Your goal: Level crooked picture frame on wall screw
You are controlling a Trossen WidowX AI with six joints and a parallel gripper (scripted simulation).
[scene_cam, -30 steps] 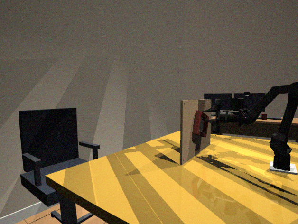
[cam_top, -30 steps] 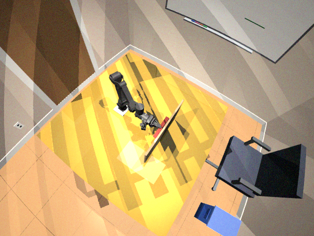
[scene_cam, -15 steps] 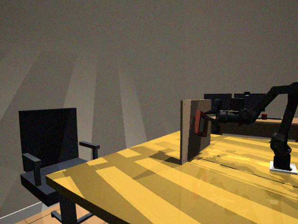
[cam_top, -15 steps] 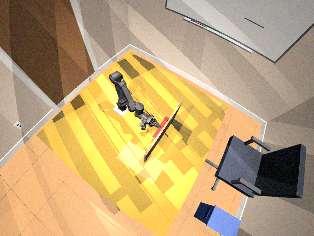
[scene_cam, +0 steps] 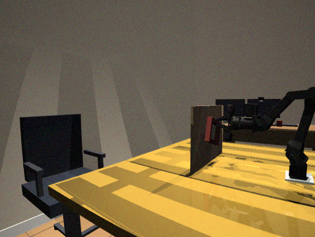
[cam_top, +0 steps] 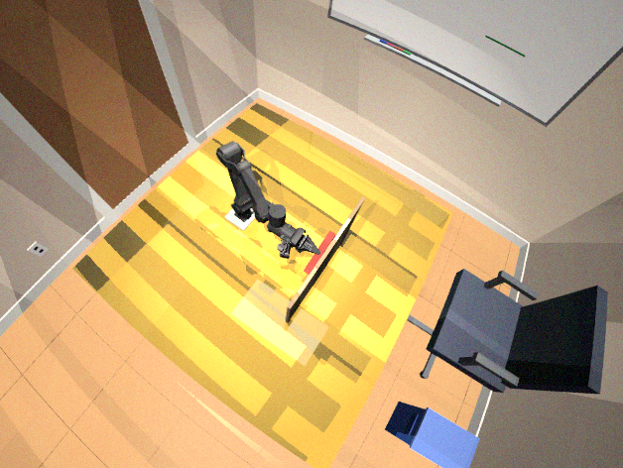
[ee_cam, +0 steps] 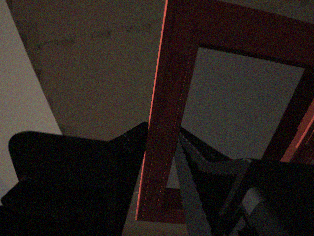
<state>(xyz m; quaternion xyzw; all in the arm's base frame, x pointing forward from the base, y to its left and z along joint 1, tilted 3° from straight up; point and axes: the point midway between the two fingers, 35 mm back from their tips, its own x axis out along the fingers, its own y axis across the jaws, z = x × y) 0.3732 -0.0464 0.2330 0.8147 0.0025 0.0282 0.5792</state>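
Observation:
The red picture frame (cam_top: 311,264) (scene_cam: 208,129) (ee_cam: 240,30) hangs on the front of the upright panel (cam_top: 298,297) (scene_cam: 198,134) (ee_cam: 100,75). In the exterior view it is tilted, its near side higher than its far side. A grey picture fills its opening. My gripper (cam_top: 317,250) (scene_cam: 217,122) (ee_cam: 161,129) is shut on the frame's left bar in the wrist view, one finger outside the edge and the other over the opening. The screw and the notched strip are hidden.
The panel stands on the yellow patterned table (cam_top: 241,382) (scene_cam: 157,211). The arm's white base plate (cam_top: 243,221) (scene_cam: 290,176) is on the table in front of it. A dark chair (cam_top: 478,316) (scene_cam: 50,142) and a blue bin (cam_top: 442,440) stand beyond the table.

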